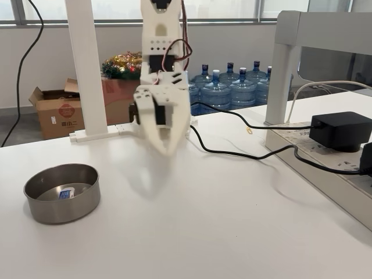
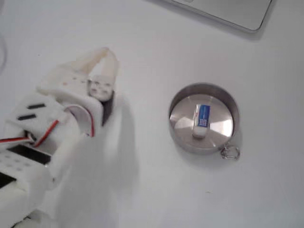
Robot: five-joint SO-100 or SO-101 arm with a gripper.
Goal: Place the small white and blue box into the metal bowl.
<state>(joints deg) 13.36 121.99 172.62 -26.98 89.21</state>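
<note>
Fixed view from the side: the white arm hangs over the white tabletop (image 1: 209,221), its hand (image 1: 167,145) pointing forward, nearly level, with the fingers drawn to a point, holding nothing. The metal bowl (image 1: 61,200) sits at the left, well apart from the hand, with the small white and blue box (image 1: 65,193) lying on its floor. A black cable (image 1: 244,154) runs across the tabletop from behind the arm to a black power adapter (image 1: 342,131) plugged into a power strip (image 1: 325,160) at the right. Behind stand a white post (image 1: 87,70), a cardboard box (image 1: 58,113) on the floor and a row of blue water bottles (image 1: 232,84) under the windows.

Fixed view from above: the hand (image 2: 110,53) lies at the upper left, fingertips nearly together and empty. The bowl (image 2: 176,133) rests to its right, apart from it, the box (image 2: 202,116) flat near the middle of the shiny floor, blue face up. A small metal ring (image 2: 231,152) touches the bowl's lower right rim. A grey device's corner (image 2: 228,12) shows at the top edge.
</note>
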